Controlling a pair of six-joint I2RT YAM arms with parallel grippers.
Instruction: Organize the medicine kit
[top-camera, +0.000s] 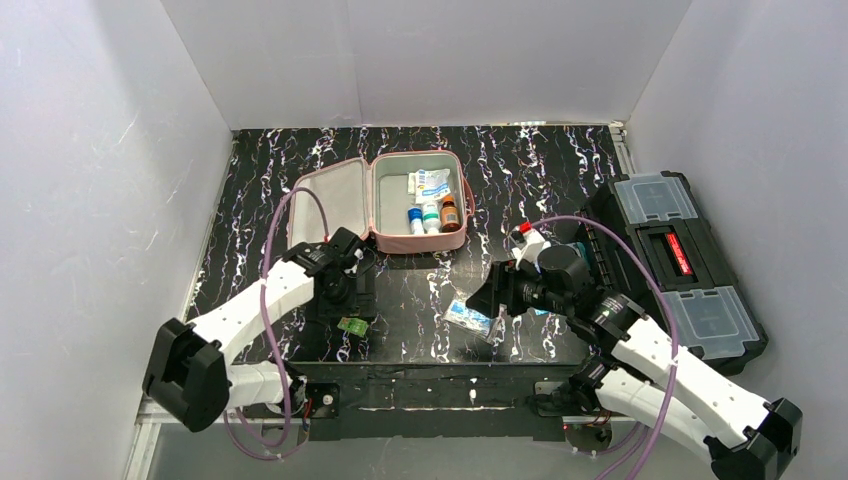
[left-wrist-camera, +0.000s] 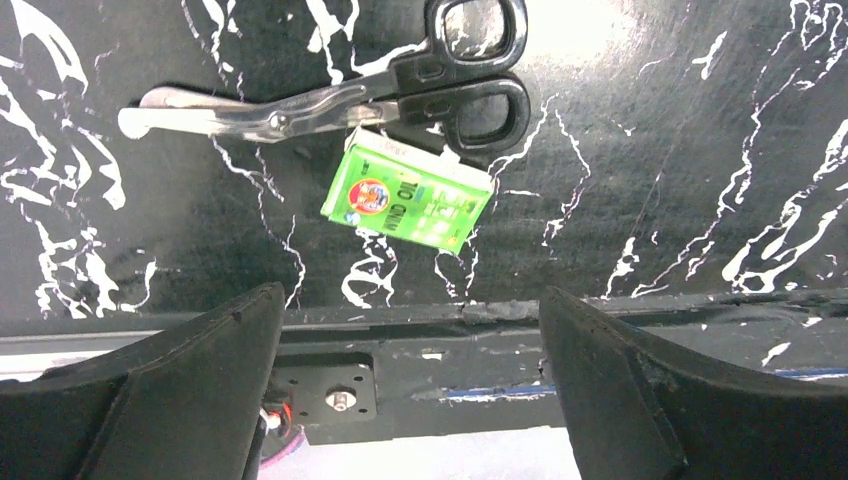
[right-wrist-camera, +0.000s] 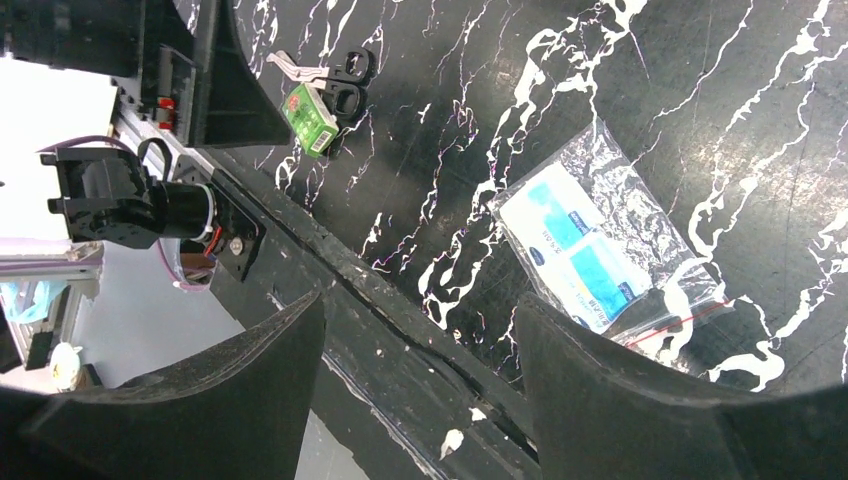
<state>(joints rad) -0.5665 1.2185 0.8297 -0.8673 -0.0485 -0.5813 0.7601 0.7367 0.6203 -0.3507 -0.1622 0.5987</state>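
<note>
1. My left jaws hang wide open and empty, short of the green box (left-wrist-camera: 407, 190). It touches the handles of the scissors (left-wrist-camera: 285, 120) just beyond it, so closing on the box could drag the scissors along.
2. The medicine kit (top-camera: 400, 200) lies open beyond those jaws, with bottles (top-camera: 432, 217) along its near edge. A careless drop could knock them.
3. My right jaws stand open and empty, with the clear sachet packet (right-wrist-camera: 590, 250) just ahead and off to one side. It is flat, slippery plastic, and may skid across the tabletop (top-camera: 560, 170) or crumple.
</note>
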